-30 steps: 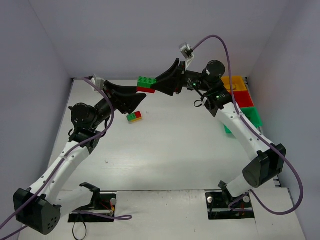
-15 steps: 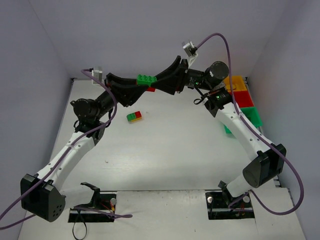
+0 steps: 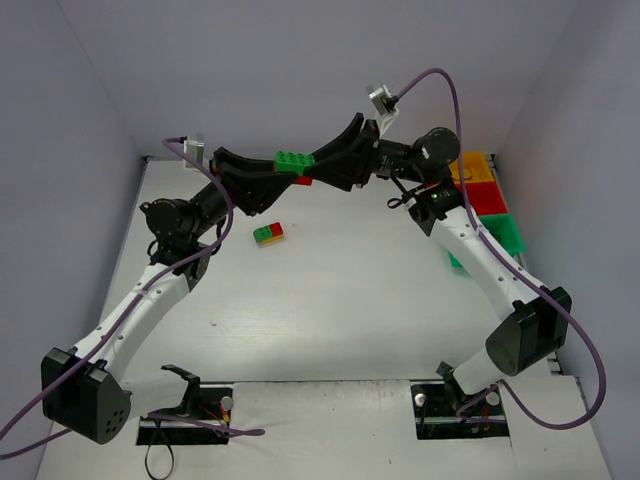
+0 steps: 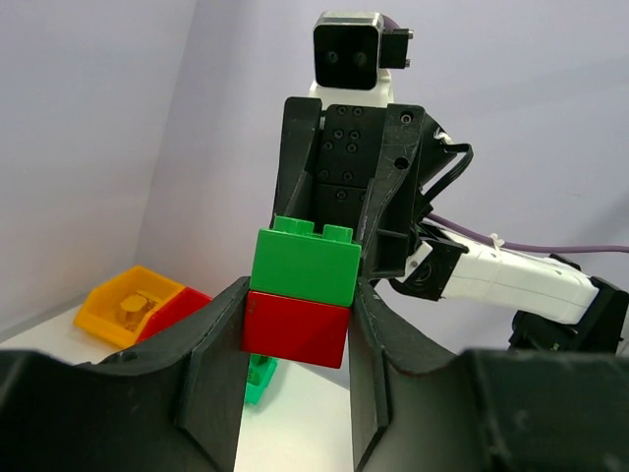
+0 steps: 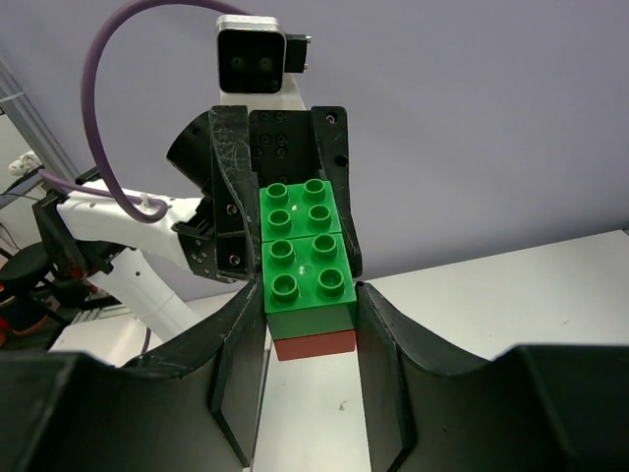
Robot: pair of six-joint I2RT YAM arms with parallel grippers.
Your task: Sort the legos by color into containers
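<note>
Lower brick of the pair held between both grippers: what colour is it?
The lower brick is red, clearest in the left wrist view.

The green brick point(image 5: 300, 261) and red brick point(image 4: 297, 327) are smooth, glossy moulded plastic. The left gripper point(image 4: 297, 344) and right gripper point(image 5: 310, 339) have matt black plastic fingers point(image 5: 241, 364), faintly scuffed. The table point(image 3: 350, 300) is matt white, possibly painted board. The arm shells point(image 3: 150, 300) are smooth white plastic.

Lab booth: white table point(image 3: 340, 300), plain walls point(image 3: 250, 80)
</note>
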